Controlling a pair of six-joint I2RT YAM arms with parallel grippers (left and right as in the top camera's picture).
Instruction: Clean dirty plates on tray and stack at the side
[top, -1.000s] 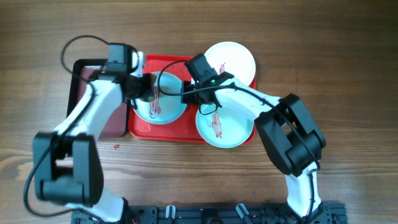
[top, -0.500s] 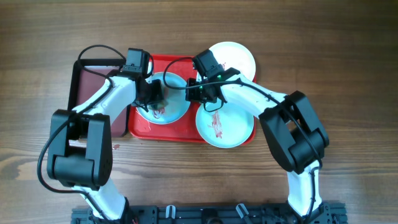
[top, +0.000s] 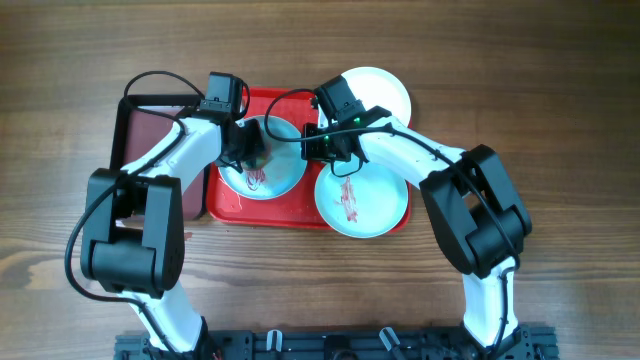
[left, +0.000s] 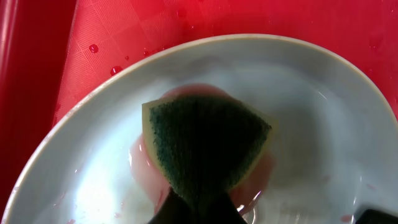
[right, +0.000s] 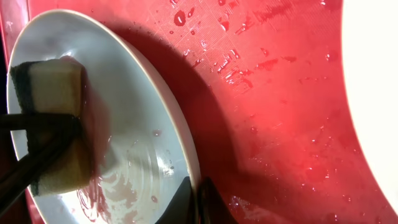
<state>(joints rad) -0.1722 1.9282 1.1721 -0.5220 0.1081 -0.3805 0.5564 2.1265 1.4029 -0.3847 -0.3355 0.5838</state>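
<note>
On the red tray (top: 300, 214) the left plate (top: 283, 178) is wet with pink smears. My left gripper (top: 252, 152) is shut on a green and yellow sponge (left: 208, 146) pressed onto this plate (left: 323, 130). My right gripper (top: 308, 150) is shut on the plate's right rim (right: 186, 155), fingers either side (right: 198, 199). The sponge also shows in the right wrist view (right: 56, 124). A second plate (top: 365, 205) with red smears lies at the front right. A white plate (top: 385, 90) lies at the back right.
A dark maroon, black-rimmed tray (top: 150, 130) lies left of the red tray. Water drops dot the red tray (right: 267, 93). A small red spot (top: 186, 236) marks the wooden table in front of the maroon tray.
My left gripper has moved the sponge right, further onto the left plate. My right gripper and the plate rim have shifted slightly right.
</note>
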